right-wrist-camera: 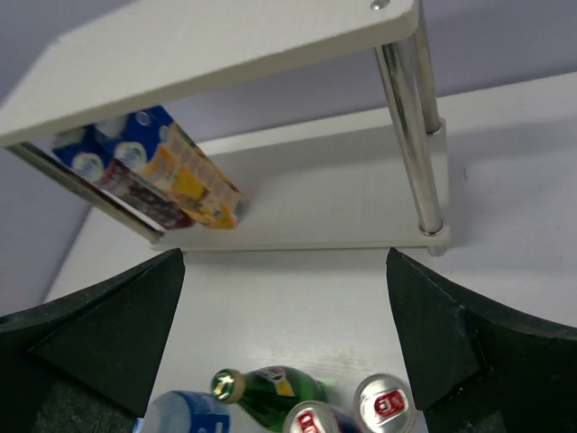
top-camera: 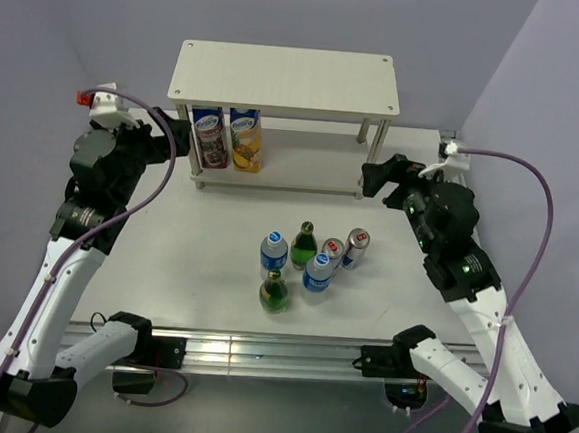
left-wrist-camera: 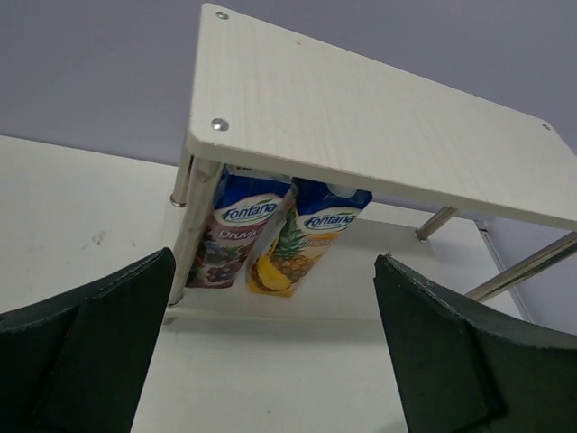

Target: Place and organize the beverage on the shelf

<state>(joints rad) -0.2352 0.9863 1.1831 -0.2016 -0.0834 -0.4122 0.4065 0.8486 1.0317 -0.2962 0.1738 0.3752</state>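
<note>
The shelf (top-camera: 285, 76) stands at the back of the table, a pale two-tier rack on silver posts. Two juice cartons stand at the left of its lower tier, a purple one (top-camera: 211, 137) and a yellow pineapple one (top-camera: 246, 140). Several drinks cluster on the table in front: two green bottles (top-camera: 303, 244), two blue-labelled water bottles (top-camera: 274, 250) and two cans (top-camera: 356, 247). My left gripper (top-camera: 181, 130) is open and empty at the shelf's left end, facing the cartons (left-wrist-camera: 230, 239). My right gripper (top-camera: 373, 175) is open and empty by the shelf's right front post, above the cluster (right-wrist-camera: 270, 386).
The shelf's top board (left-wrist-camera: 361, 117) is bare, as is the lower tier (right-wrist-camera: 325, 198) right of the cartons. A silver post (right-wrist-camera: 410, 135) stands just ahead of my right gripper (right-wrist-camera: 285, 271). Grey walls close in behind and on the right. The table's metal rail (top-camera: 259, 350) runs along the near edge.
</note>
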